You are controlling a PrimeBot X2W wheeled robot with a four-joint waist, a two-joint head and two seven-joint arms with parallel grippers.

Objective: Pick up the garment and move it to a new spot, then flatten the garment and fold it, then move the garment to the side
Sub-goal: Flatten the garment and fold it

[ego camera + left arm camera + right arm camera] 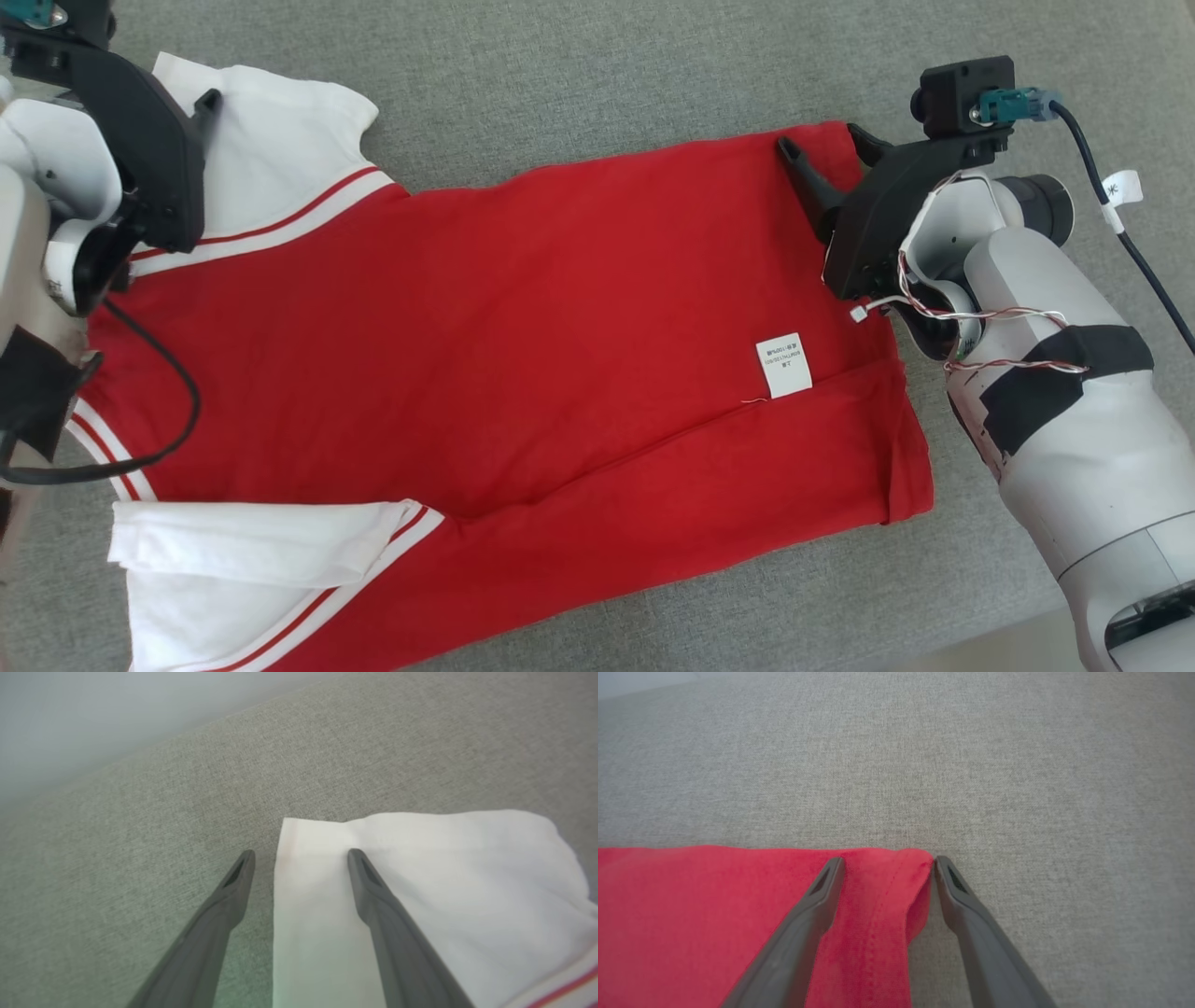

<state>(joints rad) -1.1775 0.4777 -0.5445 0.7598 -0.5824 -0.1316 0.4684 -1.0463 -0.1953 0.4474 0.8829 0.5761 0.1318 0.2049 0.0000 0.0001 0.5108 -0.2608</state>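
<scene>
Head view, near to far.

- Garment (523, 308), qty 1: red tee w/ white sleeves. Lies spread flat and sideways on grey fabric surface (579, 75); sleeves at robot's left, hem at its right.
- Near sleeve (252, 551), qty 1: white, red-stripe trim, folded in over itself at the lower left.
- Crease, qty 1: runs diagonally from the near sleeve up toward the label.
- Label (782, 365), qty 1: white tag on the red cloth, right of centre. Print too small to read.
- Black cable (177, 401), qty 1: loops off left arm over the red cloth.
- Right gripper (820, 140), qty 1, 2 fingers: jaws apart, grasping nothing, at the far hem corner. Right wrist view: one finger above the red cloth, the other just beside the corner over bare surface.
- Left gripper (301, 853), qty 1, 2 fingers: jaws apart, nothing grasped. Left wrist view: straddles the sleeve's edge, one finger over white cloth, one over grey surface. Contact w/ cloth: can't tell.
- Far sleeve (280, 149), qty 1: white, lying flat at the upper left.
</scene>
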